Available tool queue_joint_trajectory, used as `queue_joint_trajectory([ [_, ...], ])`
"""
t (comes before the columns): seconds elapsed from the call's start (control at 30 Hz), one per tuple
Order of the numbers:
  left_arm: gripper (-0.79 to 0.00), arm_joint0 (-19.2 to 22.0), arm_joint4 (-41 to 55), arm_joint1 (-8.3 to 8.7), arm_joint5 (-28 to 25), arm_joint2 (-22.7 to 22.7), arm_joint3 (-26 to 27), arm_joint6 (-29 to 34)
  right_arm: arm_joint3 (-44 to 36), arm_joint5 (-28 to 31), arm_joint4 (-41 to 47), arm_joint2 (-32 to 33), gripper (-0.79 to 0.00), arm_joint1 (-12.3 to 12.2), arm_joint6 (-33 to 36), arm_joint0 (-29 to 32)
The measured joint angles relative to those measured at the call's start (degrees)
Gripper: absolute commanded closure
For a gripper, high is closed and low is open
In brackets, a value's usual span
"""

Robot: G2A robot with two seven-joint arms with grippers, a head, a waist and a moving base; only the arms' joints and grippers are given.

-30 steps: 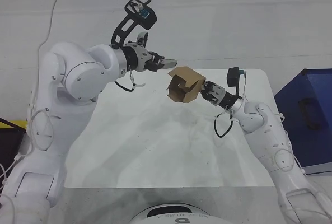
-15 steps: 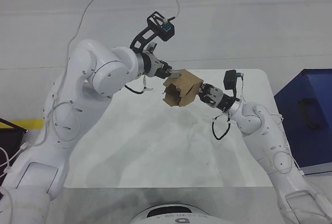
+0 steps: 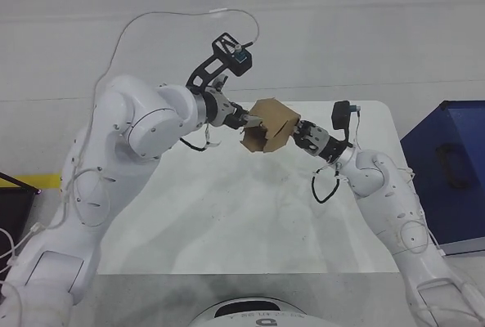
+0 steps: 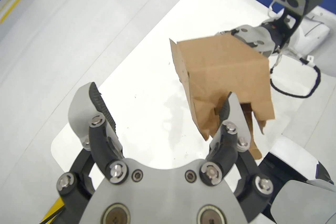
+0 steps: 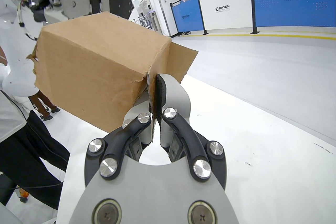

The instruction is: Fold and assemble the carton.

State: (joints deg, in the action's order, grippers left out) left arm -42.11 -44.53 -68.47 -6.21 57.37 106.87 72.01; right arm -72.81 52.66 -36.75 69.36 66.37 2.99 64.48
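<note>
A brown cardboard carton hangs in the air over the far part of the white table. My right gripper is shut on a flap at one edge of the carton. My left gripper is open at the carton's open end, with one fingertip against the loose inner flaps and the other finger well apart. In the top view the left gripper is at the carton's left side and the right gripper at its right side.
A dark blue bin stands off the table's right side. The table's near half is bare white surface. A dark frame with a yellow floor line lies at the left.
The left arm has lowered its open gripper a little at the carton's open end. The right gripper has kept hold, and the carton has tilted slightly.
</note>
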Motion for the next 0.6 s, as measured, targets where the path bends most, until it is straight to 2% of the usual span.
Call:
queue_joint_trajectory([
  [0.13,-0.785,-3.67,1.71,0.59,-1.54,1.29,1.25,0.03,0.36,-0.02,0.20,-0.12,0.000,0.07,0.05,-0.25],
  [0.47,-0.782,-6.82,3.53,1.23,-0.57,4.31,0.77,-3.01,-0.20,0.87,-0.21,-0.13,0.000,0.07,-0.18,0.15],
  [0.53,-0.665,-7.51,5.48,1.40,-0.66,5.55,0.36,-3.53,-0.37,1.27,-0.43,0.05,0.000,0.03,-0.53,0.44],
  [0.6,-0.453,-8.16,7.77,1.56,-1.20,6.78,-0.09,-4.01,-0.50,1.48,-0.67,0.23,0.000,-0.01,-0.73,0.67],
])
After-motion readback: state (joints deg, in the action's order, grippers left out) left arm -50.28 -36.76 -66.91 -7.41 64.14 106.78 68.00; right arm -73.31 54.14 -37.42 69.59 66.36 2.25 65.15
